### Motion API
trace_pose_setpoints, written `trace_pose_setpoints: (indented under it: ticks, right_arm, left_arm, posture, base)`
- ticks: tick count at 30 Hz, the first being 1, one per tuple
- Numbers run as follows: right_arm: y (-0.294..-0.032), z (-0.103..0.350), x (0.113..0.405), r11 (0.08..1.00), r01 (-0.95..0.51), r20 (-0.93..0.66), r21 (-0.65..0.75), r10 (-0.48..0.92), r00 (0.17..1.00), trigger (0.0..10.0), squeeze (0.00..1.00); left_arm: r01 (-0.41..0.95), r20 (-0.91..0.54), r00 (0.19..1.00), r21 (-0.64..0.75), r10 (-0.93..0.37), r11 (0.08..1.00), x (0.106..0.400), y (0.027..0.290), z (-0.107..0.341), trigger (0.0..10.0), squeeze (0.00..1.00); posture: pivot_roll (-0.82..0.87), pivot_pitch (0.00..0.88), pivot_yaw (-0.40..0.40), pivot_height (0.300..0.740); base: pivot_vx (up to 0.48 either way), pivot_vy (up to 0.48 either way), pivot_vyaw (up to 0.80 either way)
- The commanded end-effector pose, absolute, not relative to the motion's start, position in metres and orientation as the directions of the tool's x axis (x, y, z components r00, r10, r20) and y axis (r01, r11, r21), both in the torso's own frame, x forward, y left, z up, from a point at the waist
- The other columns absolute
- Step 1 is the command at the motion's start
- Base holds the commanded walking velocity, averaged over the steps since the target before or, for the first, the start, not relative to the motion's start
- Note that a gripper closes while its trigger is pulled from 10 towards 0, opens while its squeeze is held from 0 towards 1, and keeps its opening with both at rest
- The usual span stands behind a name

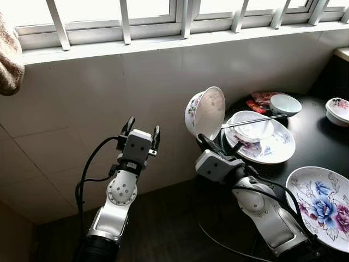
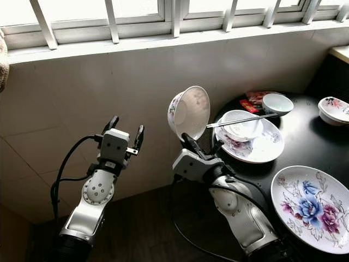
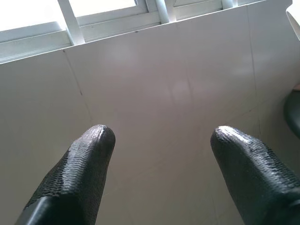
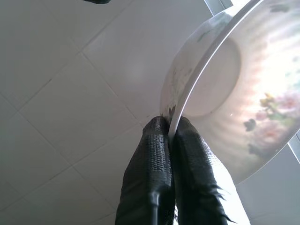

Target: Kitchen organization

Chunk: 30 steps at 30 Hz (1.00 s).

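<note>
Nearest to us, at the lower right, a large flowered plate (image 1: 322,204) with blue and pink blossoms lies flat on the black round table (image 1: 316,144). Just left of it our right arm reaches up from below, and our right gripper (image 1: 204,142) has its two black fingers (image 4: 154,159) pressed together on the rim of a white floral bowl (image 1: 206,113), one finger inside the rim and one outside. We hold the bowl lifted off the table, tipped on its edge with its opening facing the table side (the wrist view shows the ribbed inside and a pink flower print), just beside the table's near-left edge and in front of the tiled wall (image 1: 109,98).

Our left gripper (image 1: 142,131) is raised to the left of the bowl, well apart from it, its fingers (image 3: 89,154) spread wide with nothing between them, pointing toward the wall.

Farther on the table, a second flowered plate (image 1: 272,146) carries a small white bowl (image 1: 252,126) with chopsticks (image 1: 253,121) laid across its rim. Beyond that stands another white bowl (image 1: 285,104), with a red packet (image 1: 256,103) just beside it. A flowered bowl (image 1: 338,109) sits at the right edge.

Farthest away, the window ledge (image 1: 163,43) and white window bars (image 1: 125,19) run along the top, and a beige cloth (image 1: 8,60) hangs at the far left.
</note>
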State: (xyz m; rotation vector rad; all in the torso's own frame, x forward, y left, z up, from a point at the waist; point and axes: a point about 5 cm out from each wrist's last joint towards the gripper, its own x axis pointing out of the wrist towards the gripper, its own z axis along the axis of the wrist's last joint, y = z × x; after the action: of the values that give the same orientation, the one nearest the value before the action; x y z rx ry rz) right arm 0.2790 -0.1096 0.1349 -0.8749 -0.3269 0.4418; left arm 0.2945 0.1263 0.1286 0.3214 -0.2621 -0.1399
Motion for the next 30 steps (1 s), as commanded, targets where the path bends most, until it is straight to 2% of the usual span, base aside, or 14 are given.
trace_pose_setpoints:
  ticks: [1, 3, 8, 30]
  right_arm:
    - [-0.1090, 0.1395, 0.2806, 0.565, -0.218, 0.118, -0.796, 0.497, 0.860, 0.0, 0.00]
    - [-0.1089, 0.1394, 0.2808, 0.565, -0.218, 0.117, -0.796, 0.497, 0.860, 0.0, 0.00]
    - [-0.1087, 0.1401, 0.2819, 0.566, -0.214, 0.121, -0.796, 0.496, 0.860, 0.0, 0.00]
    - [-0.1096, 0.1427, 0.2816, 0.577, -0.202, 0.135, -0.791, 0.488, 0.862, 0.0, 0.00]
  left_arm:
    - [0.092, 0.243, 0.954, 0.316, -0.174, 0.944, 0.2945, 0.1276, 0.1321, 10.0, 0.00]
    - [0.093, 0.241, 0.955, 0.315, -0.175, 0.944, 0.2947, 0.1276, 0.1319, 10.0, 0.00]
    - [0.100, 0.245, 0.952, 0.312, -0.182, 0.945, 0.2949, 0.1262, 0.1323, 10.0, 0.00]
    - [0.076, 0.262, 0.949, 0.350, -0.176, 0.934, 0.2931, 0.1305, 0.1354, 10.0, 0.00]
  posture:
    - [0.06, 0.000, -0.063, 0.740]
    - [0.06, 0.000, -0.063, 0.740]
    - [0.06, 0.000, -0.061, 0.740]
    - [0.06, 0.000, -0.061, 0.740]
  base:
    - [0.000, 0.000, 0.80]
    - [0.000, 0.000, 0.80]
    - [0.000, 0.418, 0.80]
    - [0.000, 0.000, 0.80]
